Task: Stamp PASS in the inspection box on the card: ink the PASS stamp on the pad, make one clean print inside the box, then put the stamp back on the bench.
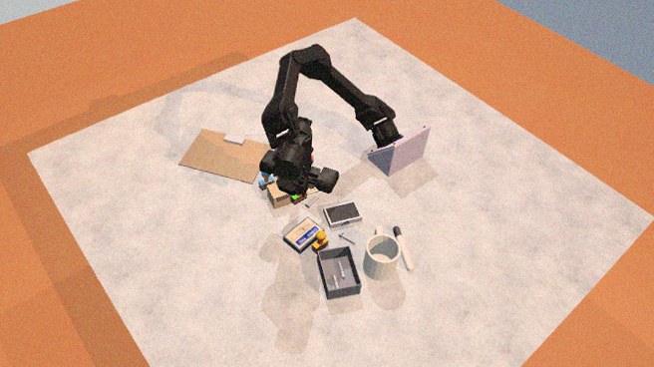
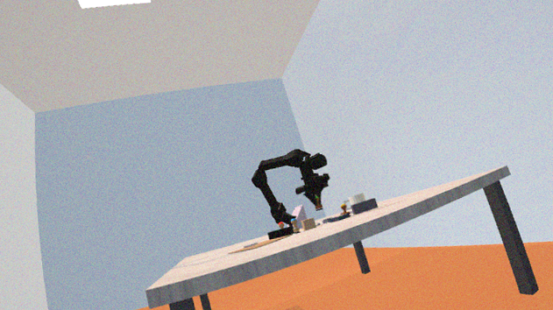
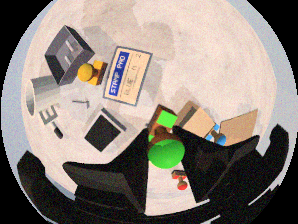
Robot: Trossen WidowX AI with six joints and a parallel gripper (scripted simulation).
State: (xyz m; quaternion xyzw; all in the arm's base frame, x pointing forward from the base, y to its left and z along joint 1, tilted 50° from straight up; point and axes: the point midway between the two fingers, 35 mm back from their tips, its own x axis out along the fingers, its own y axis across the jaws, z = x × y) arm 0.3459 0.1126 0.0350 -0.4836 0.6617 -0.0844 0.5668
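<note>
My gripper (image 2: 318, 198) (image 3: 160, 131) is shut on the green-knobbed stamp (image 2: 318, 207) (image 3: 166, 153) and holds it above the bench, its wooden block pointing down. No lettering on the stamp can be read. The stamp pad (image 1: 302, 233) (image 3: 129, 75), labelled in blue, lies on the bench beside a yellow-knobbed stamp (image 1: 320, 240) (image 2: 343, 208) (image 3: 87, 72), away from the held stamp. The card is mostly hidden by the arm and gripper; its inspection box cannot be made out. A blue-knobbed stamp (image 1: 266, 180) (image 2: 295, 224) (image 3: 219, 138) and a red-knobbed stamp (image 2: 281, 225) (image 3: 180, 181) stand apart.
A cardboard block (image 1: 280, 197) (image 2: 308, 223) stands beside the clipboard (image 1: 218, 159). A dark-screened device (image 1: 342, 213) (image 3: 102, 133), screw (image 1: 347, 239), dark tray (image 1: 343, 292) (image 2: 364, 205), mug (image 1: 379, 267) (image 3: 44, 92) and marker (image 1: 404, 252) lie around the pad. A pink panel (image 1: 410, 150) stands by the arm base.
</note>
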